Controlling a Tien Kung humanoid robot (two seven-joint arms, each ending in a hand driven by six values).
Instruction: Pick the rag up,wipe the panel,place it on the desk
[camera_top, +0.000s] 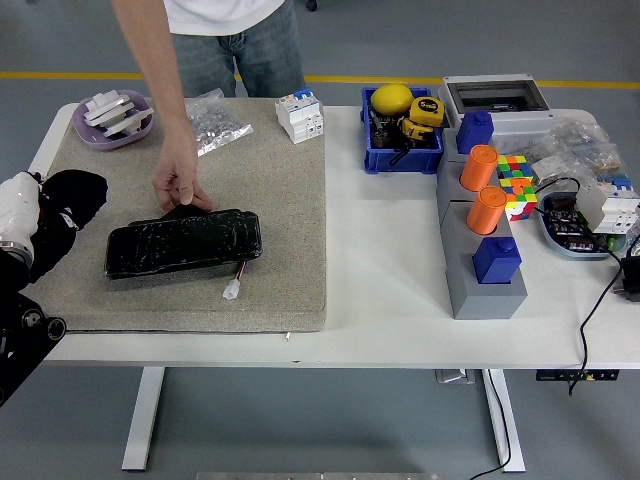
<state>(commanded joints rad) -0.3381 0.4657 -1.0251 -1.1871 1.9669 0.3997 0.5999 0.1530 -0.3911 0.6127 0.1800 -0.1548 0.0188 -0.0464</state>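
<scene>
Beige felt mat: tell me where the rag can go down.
Bare mat lies between the black glossy panel and the white circuit breaker, and along the mat's near edge by the small white connector. The far-left corner is crowded: purple dish, clear bag of parts. The person's hand touches the panel's far edge.

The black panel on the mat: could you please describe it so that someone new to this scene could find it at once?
Start at the beige mat covering the left half of the white table. Near the mat's front lies the black panel, a long, flat, glossy slab, with a person's hand at its far edge. Unlike the soft black rag to its left, it is rigid, with a small white plug trailing from it.
</scene>
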